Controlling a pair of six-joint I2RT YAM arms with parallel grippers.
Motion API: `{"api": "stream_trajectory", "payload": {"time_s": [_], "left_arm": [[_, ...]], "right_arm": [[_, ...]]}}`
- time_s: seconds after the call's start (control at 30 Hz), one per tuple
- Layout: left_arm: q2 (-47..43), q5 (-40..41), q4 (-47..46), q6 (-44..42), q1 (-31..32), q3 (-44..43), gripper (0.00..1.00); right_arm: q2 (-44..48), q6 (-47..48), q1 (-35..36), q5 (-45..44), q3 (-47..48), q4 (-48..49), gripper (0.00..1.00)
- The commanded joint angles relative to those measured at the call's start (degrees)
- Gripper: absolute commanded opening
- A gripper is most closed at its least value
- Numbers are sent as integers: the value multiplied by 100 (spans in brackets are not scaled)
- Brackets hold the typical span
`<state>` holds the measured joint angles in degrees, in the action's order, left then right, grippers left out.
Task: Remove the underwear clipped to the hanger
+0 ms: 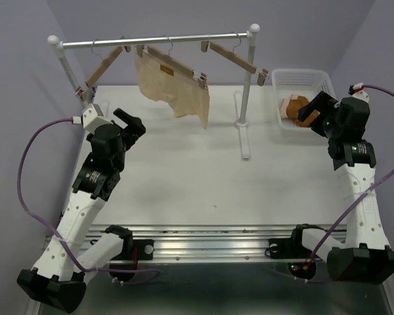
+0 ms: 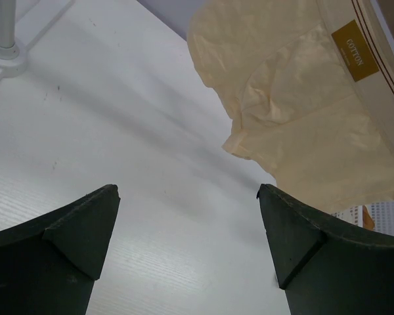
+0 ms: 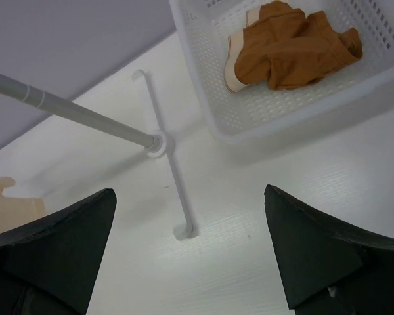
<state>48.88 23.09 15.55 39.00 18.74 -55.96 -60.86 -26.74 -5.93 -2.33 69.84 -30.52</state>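
The beige underwear (image 1: 174, 88) hangs clipped to the middle wood hanger (image 1: 177, 65) on the rack rail. Its lower edge hangs well above the table. In the left wrist view the underwear (image 2: 302, 111) fills the upper right, with a gold "COTTON" label (image 2: 354, 41). My left gripper (image 1: 132, 125) is open and empty to the left of the cloth and lower; its open jaws show in its wrist view (image 2: 187, 193). My right gripper (image 1: 310, 108) is open and empty at the basket's near side; it also shows in its wrist view (image 3: 190, 197). A corner of the underwear (image 3: 13, 203) shows there at far left.
Two bare wood hangers (image 1: 105, 65) (image 1: 230, 58) hang either side of the middle one. The rack's right post (image 1: 247, 98) and foot (image 3: 171, 177) stand between the arms. A white basket (image 1: 302, 71) at back right holds an orange-brown garment (image 3: 289, 46).
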Motion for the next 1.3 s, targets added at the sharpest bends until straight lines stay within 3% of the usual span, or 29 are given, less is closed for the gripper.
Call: {"api": "stream_trajectory", "payload": {"time_s": [0.0, 0.23, 0.47, 0.7, 0.87, 0.97, 1.27], "left_arm": [[-98, 169, -149, -69, -2, -231, 99], [-2, 82, -175, -68, 7, -143, 99], [42, 29, -245, -112, 7, -11, 99], [86, -68, -351, -60, -2, 51, 99], [69, -138, -334, -7, -2, 94, 99], [60, -156, -272, 28, -2, 121, 99], [51, -15, 9, -24, -2, 51, 99]], "right_arm": [[153, 213, -4, 153, 3, 486, 100], [496, 731, -4, 1294, -7, 1057, 100], [-231, 1145, 170, 4667, 1546, 1180, 100], [-1347, 1926, 1874, 3907, 3200, 505, 100], [-3034, 2620, 3271, 2688, 5133, -374, 100], [-3894, 2998, 3712, 2143, 6249, -534, 100], [-4803, 3483, 4126, 1095, 6489, 898, 100]]}}
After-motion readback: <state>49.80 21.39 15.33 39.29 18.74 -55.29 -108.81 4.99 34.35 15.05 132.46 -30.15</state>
